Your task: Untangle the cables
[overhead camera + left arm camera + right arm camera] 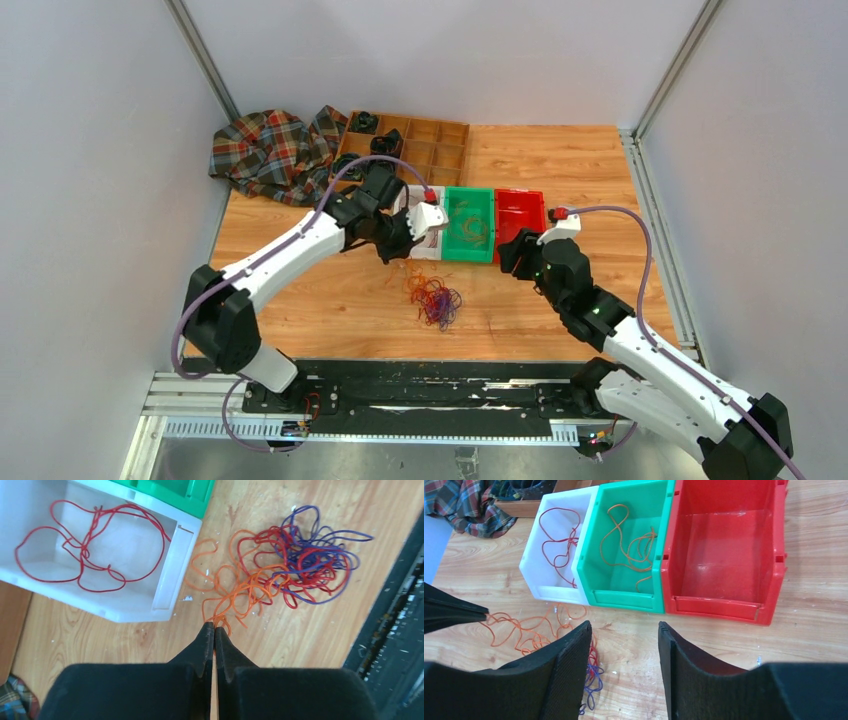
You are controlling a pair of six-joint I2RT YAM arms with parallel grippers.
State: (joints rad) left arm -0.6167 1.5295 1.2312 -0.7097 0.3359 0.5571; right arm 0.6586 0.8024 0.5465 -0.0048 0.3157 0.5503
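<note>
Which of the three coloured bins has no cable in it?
The red bin at the row's right end; the white bin holds a red cable, the green bin an orange cable.

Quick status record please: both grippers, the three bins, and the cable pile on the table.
left gripper: shut on thin orange strand at tangle's edge
right gripper: open, empty, above wooden table
cable tangle: orange, red, purple wires knotted together
white plastic bin: red cable inside
green plastic bin: orange cable inside
red plastic bin: empty

wooden table (560,300) | tangled cables (435,297) | three bins (624,598) | tray (440,150) | plaid cloth (270,150)
</note>
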